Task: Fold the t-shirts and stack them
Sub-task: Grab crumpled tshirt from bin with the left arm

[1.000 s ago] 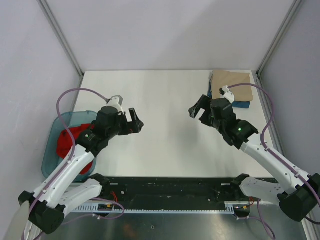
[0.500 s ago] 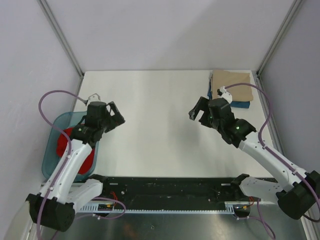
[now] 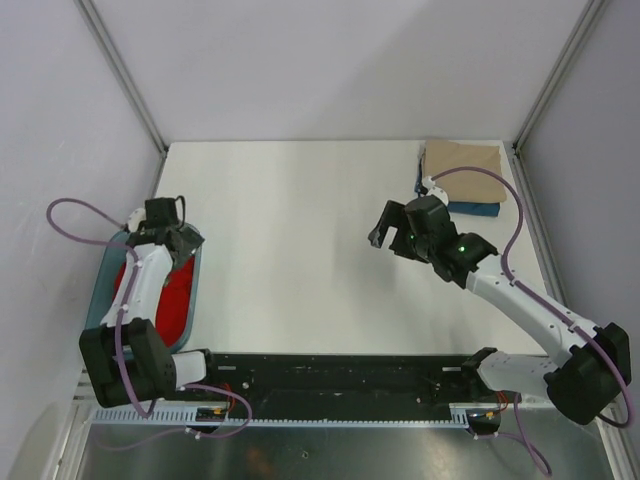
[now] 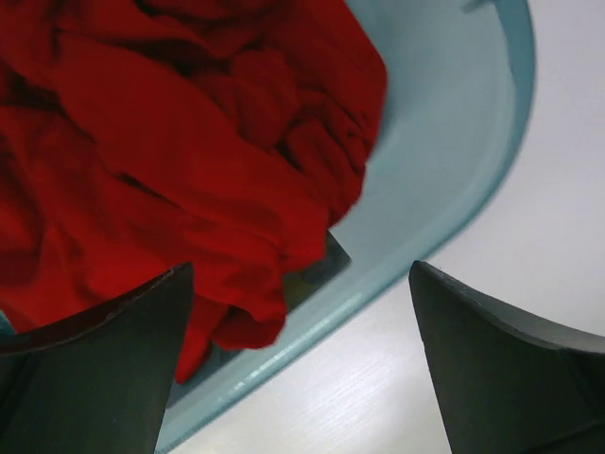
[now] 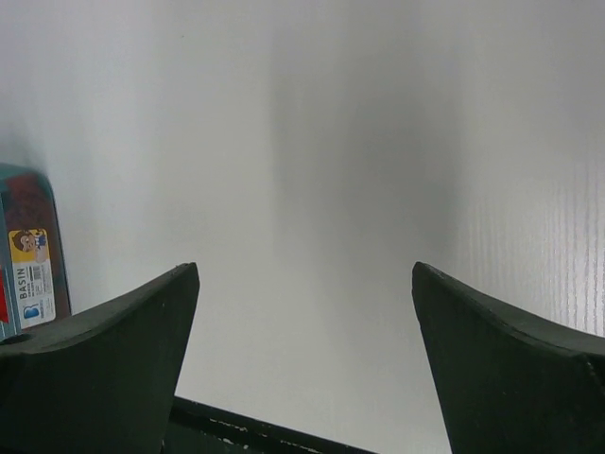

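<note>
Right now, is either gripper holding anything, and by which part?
Nothing is held. The left gripper is open above the red t-shirt in the teal tub; the right gripper is open over the table.

Red shirt (image 4: 142, 180) of soft matt cloth in a tub (image 4: 444, 142) of smooth translucent plastic — tabletop (image 5: 331, 142) matt white.

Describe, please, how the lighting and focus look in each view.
Top view: even, soft light, everything sharp. Left wrist view: the red shirt in the tub is fairly clear, the left tool dark and soft-edged. Right wrist view: a faint grey shadow band crosses the pale table; the right tool is a dark silhouette.
</note>
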`<state>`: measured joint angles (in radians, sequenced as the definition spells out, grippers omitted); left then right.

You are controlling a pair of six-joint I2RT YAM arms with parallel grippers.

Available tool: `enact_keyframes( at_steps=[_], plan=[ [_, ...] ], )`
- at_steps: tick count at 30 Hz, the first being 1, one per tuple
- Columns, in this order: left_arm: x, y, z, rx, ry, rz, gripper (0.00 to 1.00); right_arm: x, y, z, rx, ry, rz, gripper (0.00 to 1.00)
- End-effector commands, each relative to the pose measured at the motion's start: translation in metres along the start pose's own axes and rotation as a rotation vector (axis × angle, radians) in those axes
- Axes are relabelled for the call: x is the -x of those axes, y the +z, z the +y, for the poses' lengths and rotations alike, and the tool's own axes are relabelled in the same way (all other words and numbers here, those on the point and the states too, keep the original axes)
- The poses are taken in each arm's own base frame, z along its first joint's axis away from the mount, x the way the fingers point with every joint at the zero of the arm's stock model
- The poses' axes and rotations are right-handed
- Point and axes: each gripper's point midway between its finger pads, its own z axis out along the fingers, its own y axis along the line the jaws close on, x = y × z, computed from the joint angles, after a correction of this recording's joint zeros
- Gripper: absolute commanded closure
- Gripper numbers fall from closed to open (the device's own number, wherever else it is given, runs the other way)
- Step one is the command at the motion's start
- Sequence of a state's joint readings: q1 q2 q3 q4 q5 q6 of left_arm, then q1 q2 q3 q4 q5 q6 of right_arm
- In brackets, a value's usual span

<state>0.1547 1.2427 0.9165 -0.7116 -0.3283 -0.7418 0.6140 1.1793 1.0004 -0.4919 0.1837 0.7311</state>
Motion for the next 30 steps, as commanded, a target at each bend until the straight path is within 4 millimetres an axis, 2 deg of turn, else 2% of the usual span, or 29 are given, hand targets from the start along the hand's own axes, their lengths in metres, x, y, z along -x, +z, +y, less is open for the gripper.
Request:
enact_keyframes(
  at_steps=[1, 11, 15, 21, 25, 26, 27, 30],
  plan=[
    [0.029, 0.003, 0.016, 0.057, -0.119, -0.068, 0.01, -0.002, 0.000, 0.008, 0.033, -0.020, 0.008, 0.01],
    [0.027, 0.023, 0.047, 0.111, -0.224, -0.039, 0.01, -0.013, 0.007, 0.011, 0.037, -0.044, 0.045, 0.01],
    [0.018, 0.038, 0.063, 0.180, -0.280, -0.016, 0.00, -0.019, 0.012, 0.014, 0.051, -0.053, 0.070, 0.01],
    [-0.003, 0.069, 0.072, 0.277, -0.305, 0.072, 0.01, -0.027, 0.016, 0.018, 0.064, -0.070, 0.099, 0.01],
    [-0.009, 0.080, 0.078, 0.319, -0.292, 0.088, 0.03, -0.030, 0.016, 0.017, 0.066, -0.082, 0.113, 0.01],
    [-0.009, 0.082, 0.079, 0.329, -0.284, 0.088, 0.07, -0.031, 0.016, 0.018, 0.066, -0.084, 0.115, 0.01],
    [-0.009, 0.083, 0.081, 0.337, -0.276, 0.088, 0.15, -0.032, 0.016, 0.018, 0.068, -0.086, 0.119, 0.01],
    [-0.010, 0.083, 0.084, 0.346, -0.263, 0.086, 0.56, -0.034, 0.018, 0.019, 0.073, -0.090, 0.130, 0.01]
  ],
)
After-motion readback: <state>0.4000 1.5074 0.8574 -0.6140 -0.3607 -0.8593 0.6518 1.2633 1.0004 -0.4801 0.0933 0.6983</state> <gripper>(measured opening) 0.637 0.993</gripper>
